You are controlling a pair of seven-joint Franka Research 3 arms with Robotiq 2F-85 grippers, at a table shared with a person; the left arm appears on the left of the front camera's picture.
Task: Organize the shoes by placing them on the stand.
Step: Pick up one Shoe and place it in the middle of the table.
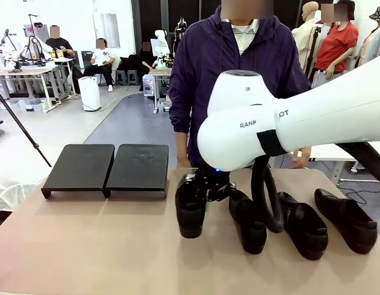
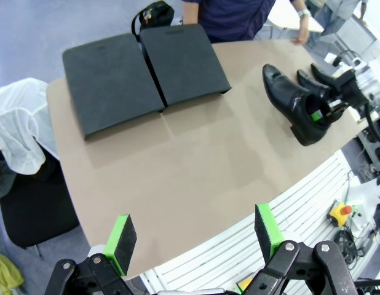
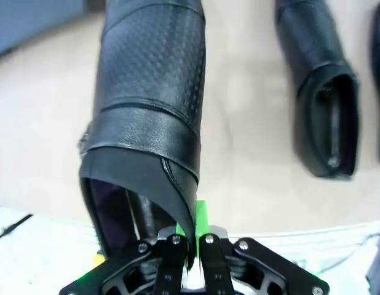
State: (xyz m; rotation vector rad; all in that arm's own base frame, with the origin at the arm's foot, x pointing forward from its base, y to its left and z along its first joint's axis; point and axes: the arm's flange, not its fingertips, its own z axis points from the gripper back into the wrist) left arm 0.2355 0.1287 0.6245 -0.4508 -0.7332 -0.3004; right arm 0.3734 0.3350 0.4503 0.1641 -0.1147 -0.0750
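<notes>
We are pinching the collar of the leftmost shoe (image 1: pixel 190 216) in our right end effector (image 3: pixel 191 236), just right of the stand (image 1: pixel 138 169). Our left end effector (image 2: pixel 193 236) is hanging open. This thin edge grip is risking a slip mid-carry.

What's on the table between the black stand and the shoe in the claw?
Nothing: only bare table separates the stand from the shoe held by the right claw, plainly in the left wrist view.

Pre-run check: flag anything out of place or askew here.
Nothing damaged or spilled. All four shoes are off the stand, to its right, three lying slanted. The right gripper is shut on the leftmost shoe at its collar.
</notes>
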